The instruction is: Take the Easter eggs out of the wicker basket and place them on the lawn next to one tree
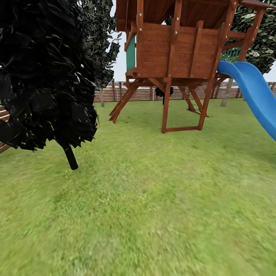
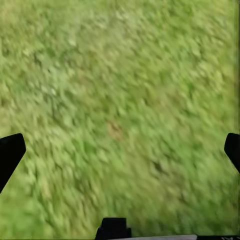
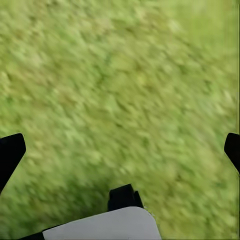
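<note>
— left gripper (image 2: 120, 150) first: what do you see?

— both black fingertips (image 2: 10, 152) sit at opposite edges of the left wrist view, spread wide, with nothing between them but grass.

— and the right gripper (image 3: 120, 150)?

— same story. its fingertips (image 3: 10, 152) stand far apart at the edges of the right wrist view, holding nothing, hanging over grass, with a pale part of the wrist at the frame edge.

— what ground is that?

— the lawn (image 1: 153, 214): short green grass, mottled and blurry, running across the whole near part of the head view and back under the play structure.

— what stands around it?

— a wooden play tower (image 1: 176, 50) of reddish-brown boards on slanted legs, straight ahead. a blue slide (image 1: 253, 90) comes down from it on the right side. behind runs a slatted wooden fence (image 1: 115, 92).

— any trees?

— on the left, close by, a dark cypress-like tree (image 1: 42, 73) with a thin black stem planted in the grass. on this side of the fence on the right, a grey-brown trunk (image 1: 227, 94) rises behind the slide, with foliage above it; too far to say more. another leafy tree (image 1: 97, 38) stands behind the dark one, with a pale thin trunk.

— how does the lawn look near the tower?

— darker, shaded beneath the platform, brighter toward the camera.
</note>
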